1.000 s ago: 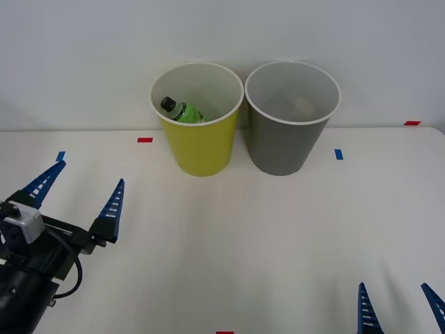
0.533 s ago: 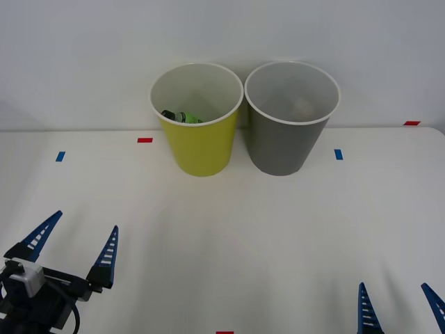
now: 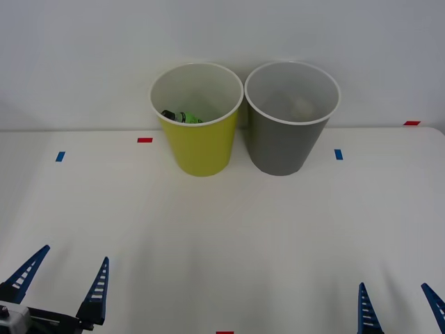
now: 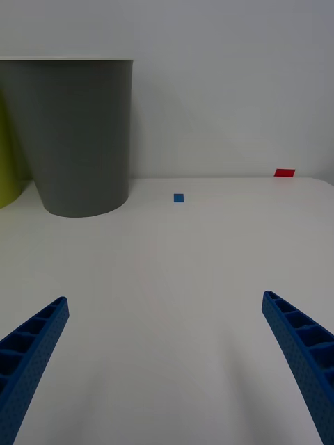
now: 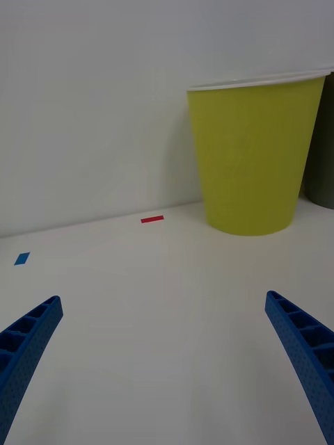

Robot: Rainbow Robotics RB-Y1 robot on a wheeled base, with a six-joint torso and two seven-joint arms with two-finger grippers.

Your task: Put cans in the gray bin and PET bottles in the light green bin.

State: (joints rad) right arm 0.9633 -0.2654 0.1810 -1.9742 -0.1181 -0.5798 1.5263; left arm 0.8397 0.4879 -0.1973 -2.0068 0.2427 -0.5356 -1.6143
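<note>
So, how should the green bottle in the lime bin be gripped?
Likely by its body just below the black cap, coming straight down through the open top: the green bottle lies low inside the light green bin, whose walls block any side approach.

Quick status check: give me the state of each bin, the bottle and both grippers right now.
light green bin: upright, holding the bottle.
PET bottle: lying inside the light green bin.
gray bin: upright beside the green one; something pale inside, too unclear to name.
left gripper: open, empty, low at the table's near edge.
right gripper: open, empty, at the near edge.
</note>
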